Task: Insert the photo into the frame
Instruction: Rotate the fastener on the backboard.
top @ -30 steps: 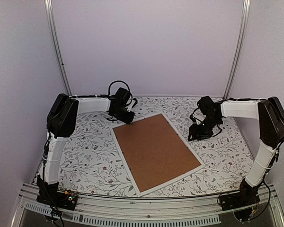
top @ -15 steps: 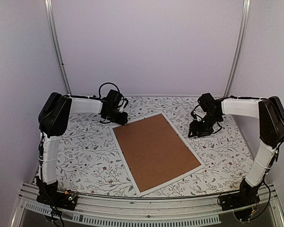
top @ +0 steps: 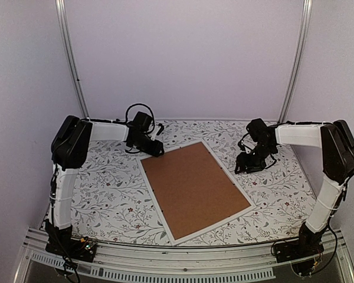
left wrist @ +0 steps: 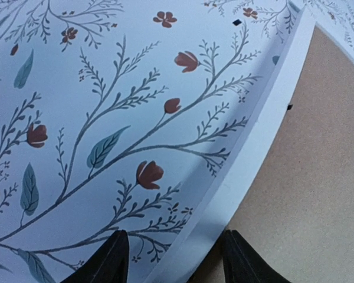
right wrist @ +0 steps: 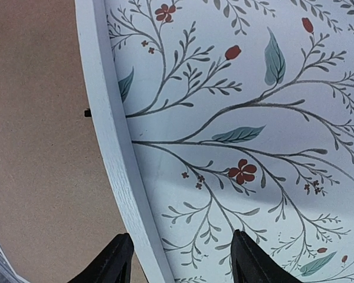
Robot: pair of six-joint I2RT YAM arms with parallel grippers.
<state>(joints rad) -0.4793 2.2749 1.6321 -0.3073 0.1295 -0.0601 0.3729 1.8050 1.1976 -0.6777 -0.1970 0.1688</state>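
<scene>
The frame (top: 154,198) lies flat on the table, back side up, its thin white rim around a plain brown backing board (top: 192,188). The photo is hidden. My left gripper (top: 155,151) hovers at the frame's far left corner. In the left wrist view, the left gripper (left wrist: 174,236) is open and straddles the rim (left wrist: 265,135), one finger over the cloth and one over the board (left wrist: 318,177). My right gripper (top: 243,167) is by the frame's right edge. Seen from the right wrist, the right gripper (right wrist: 180,236) is open over the cloth, just beside the rim (right wrist: 103,118).
A floral tablecloth (top: 112,194) covers the table. Metal posts (top: 71,59) rise at the back corners against plain walls. A slotted rail (top: 177,268) runs along the near edge between the arm bases.
The left gripper has opened from shut and shifted slightly left at the frame's far corner, with its arm swinging out leftwards. The right gripper has barely moved.
</scene>
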